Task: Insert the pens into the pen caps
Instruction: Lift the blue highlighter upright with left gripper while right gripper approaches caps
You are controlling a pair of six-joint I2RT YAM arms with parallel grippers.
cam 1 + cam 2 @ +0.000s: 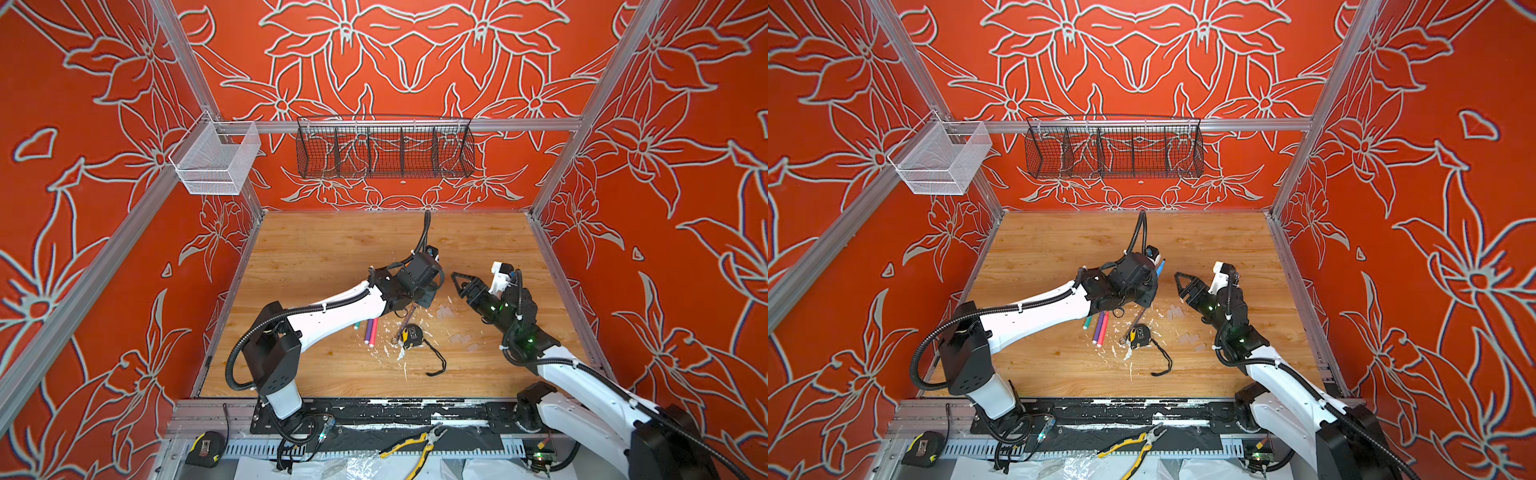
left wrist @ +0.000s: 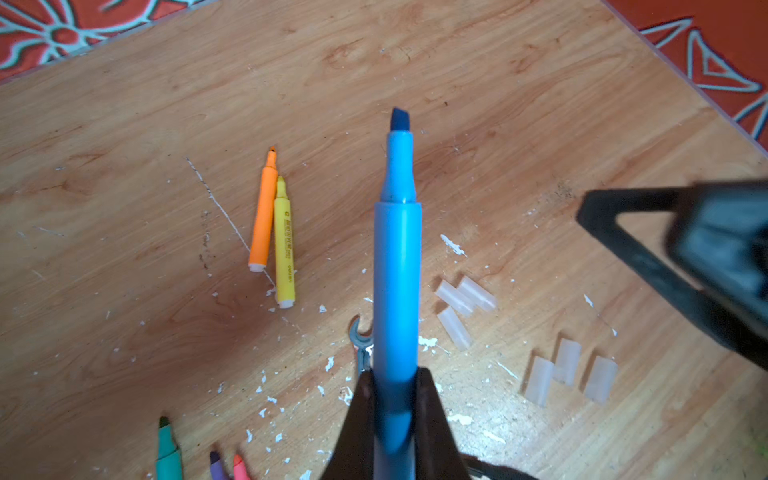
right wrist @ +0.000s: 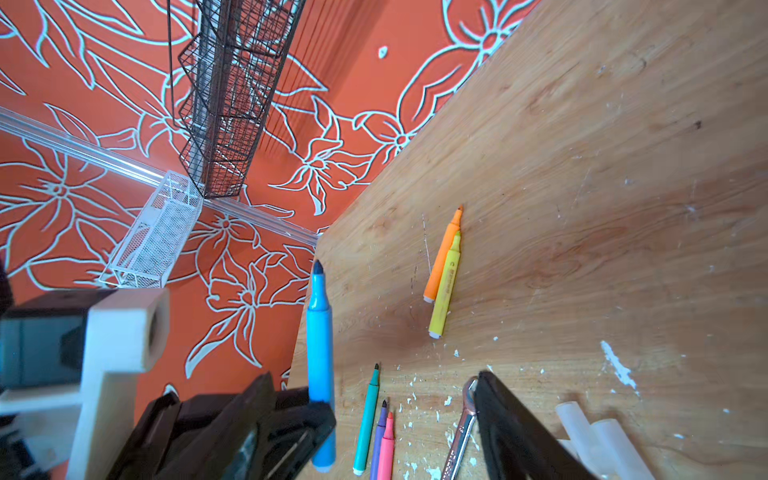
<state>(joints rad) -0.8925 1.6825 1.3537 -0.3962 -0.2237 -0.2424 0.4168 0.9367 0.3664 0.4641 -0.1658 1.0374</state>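
My left gripper [image 2: 395,399] is shut on a blue pen [image 2: 397,270], held above the table with its dark tip forward; a strip of it shows in a top view [image 1: 1160,267]. My right gripper [image 1: 457,283] hovers just right of it, open and empty. Orange [image 2: 262,216] and yellow [image 2: 284,249] pens lie side by side. Green [image 1: 357,325], purple [image 1: 369,330] and pink [image 1: 375,330] pens lie under the left arm. Clear pen caps lie in two groups of three [image 2: 461,303] [image 2: 569,370].
A grey wrench [image 3: 461,428] and a yellow-black tape measure [image 1: 411,334] with a black strap lie mid-table among white flecks. A black wire basket [image 1: 384,147] and a white mesh basket [image 1: 216,160] hang on the walls. Pliers [image 1: 415,446] lie past the front edge.
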